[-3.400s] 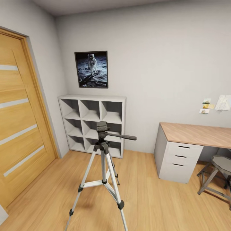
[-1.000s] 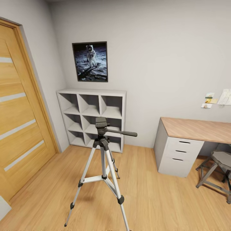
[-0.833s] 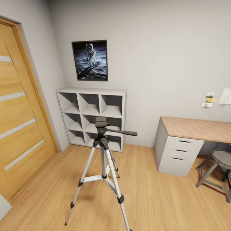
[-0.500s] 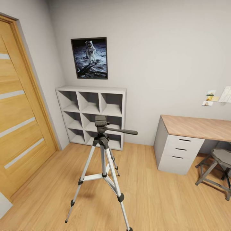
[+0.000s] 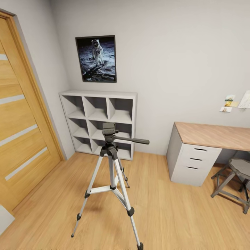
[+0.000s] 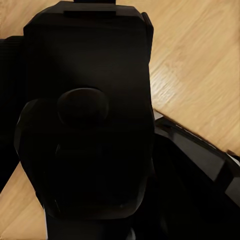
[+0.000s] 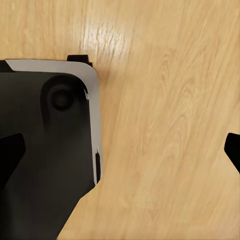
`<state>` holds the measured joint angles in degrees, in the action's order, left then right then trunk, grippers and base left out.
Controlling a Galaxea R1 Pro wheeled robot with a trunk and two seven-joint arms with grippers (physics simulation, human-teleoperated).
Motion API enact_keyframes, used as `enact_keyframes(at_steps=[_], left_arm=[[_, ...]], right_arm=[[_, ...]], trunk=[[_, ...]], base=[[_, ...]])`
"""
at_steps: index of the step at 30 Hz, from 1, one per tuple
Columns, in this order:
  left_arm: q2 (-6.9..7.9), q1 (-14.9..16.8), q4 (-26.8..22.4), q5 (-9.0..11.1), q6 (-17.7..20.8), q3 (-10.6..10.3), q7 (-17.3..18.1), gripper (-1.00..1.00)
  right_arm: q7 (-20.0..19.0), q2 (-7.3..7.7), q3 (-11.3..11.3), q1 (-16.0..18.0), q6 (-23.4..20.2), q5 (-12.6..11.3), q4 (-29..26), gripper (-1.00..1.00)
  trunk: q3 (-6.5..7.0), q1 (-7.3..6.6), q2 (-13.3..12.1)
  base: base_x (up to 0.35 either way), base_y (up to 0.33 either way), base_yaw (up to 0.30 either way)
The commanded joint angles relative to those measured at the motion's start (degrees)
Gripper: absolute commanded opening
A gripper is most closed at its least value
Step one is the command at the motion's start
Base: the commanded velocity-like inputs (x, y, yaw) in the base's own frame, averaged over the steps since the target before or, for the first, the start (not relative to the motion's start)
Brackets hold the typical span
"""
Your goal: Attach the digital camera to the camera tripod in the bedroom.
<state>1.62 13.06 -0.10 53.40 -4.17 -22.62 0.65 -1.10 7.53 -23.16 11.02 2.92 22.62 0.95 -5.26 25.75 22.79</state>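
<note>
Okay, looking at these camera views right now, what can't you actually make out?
- Camera tripod, head view: front foot cut by the bottom edge.
- Stool, head view: cut by the right edge.
- Wall notes, head view: too small to read.
- Left wrist view: mostly blocked by black, gripper state unclear; right wrist view: dark robot bodywork over wood floor.

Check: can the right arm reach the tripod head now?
Probably not yet: the camera tripod stands well ahead on the wood floor, with no furniture between; the right wrist view faces floorboards.

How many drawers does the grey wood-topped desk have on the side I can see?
3, stacked in the grey wood-topped desk's pedestal: top drawer, middle drawer, bottom drawer. The desk runs off the head view's right edge, so more may be hidden there.
</note>
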Motion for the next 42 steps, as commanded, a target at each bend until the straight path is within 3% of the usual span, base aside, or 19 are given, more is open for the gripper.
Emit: enact_keyframes(at_steps=[1,42], left_arm=[[-0.01,0.0,0.0,0.4,-0.1,-0.5,0.0,-1.0],[0.49,0.0,0.0,0.8,0.9,-0.5,0.0,-1.0]], right_arm=[[-0.1,0.03,-0.5,0.1,0.2,0.4,0.1,1.0],[0.0,-0.04,-0.4,0.1,0.2,0.5,0.1,1.0]], trunk=[[-0.22,0.03,0.1],[-4.03,0.03,0.1]], base=[[0.0,0.0,0.0],[0.0,0.0,0.0]])
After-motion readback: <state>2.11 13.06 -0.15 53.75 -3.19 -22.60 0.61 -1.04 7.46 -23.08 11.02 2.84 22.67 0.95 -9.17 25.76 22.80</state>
